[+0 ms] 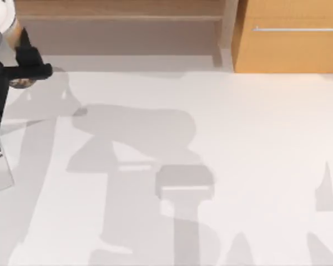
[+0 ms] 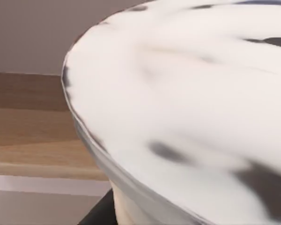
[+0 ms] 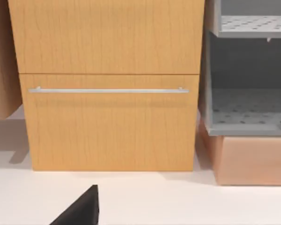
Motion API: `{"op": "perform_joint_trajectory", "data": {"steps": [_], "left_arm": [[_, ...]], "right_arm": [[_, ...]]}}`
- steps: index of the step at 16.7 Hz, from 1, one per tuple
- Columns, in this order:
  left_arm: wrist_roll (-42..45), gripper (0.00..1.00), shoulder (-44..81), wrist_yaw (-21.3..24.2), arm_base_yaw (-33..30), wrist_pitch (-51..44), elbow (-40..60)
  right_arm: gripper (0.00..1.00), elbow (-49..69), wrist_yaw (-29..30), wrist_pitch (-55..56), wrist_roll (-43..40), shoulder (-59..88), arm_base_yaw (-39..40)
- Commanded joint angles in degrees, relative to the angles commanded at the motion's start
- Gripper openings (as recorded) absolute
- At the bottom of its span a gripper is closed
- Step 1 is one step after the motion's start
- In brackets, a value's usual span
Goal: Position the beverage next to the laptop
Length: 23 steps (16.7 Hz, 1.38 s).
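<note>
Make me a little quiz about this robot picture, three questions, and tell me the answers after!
1. True or false: the left gripper is at the top view's far left, by the table's back edge.
2. What colour is the lid of the beverage in the left wrist view?
3. The wooden cabinet in the right wrist view has: A) a round knob, B) a long metal bar handle, C) no handle.

Key: 1 true; 2 white; 3 B.
</note>
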Motion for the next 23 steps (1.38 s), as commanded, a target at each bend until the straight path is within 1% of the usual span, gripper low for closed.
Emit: {"op": "perform_joint_trajectory", "data": {"steps": [6, 15, 18, 23], "left_arm": [[-0.2, 0.0, -10.3, -0.5, -0.9, -5.0, -8.1], [0.2, 0.0, -21.1, 0.9, -1.5, -12.5, -20.4], [0.3, 0.0, -22.8, 1.2, -1.4, -13.7, -22.5], [0.3, 0.0, -23.0, 1.3, -1.5, -13.8, -22.8]], "right_arm": [[1.0, 0.0, 0.0, 0.0, 0.0, 0.0, 0.0], [1.0, 0.0, 0.0, 0.0, 0.0, 0.0, 0.0], [1.0, 0.0, 0.0, 0.0, 0.0, 0.0, 0.0], [1.0, 0.0, 0.0, 0.0, 0.0, 0.0, 0.0]]}}
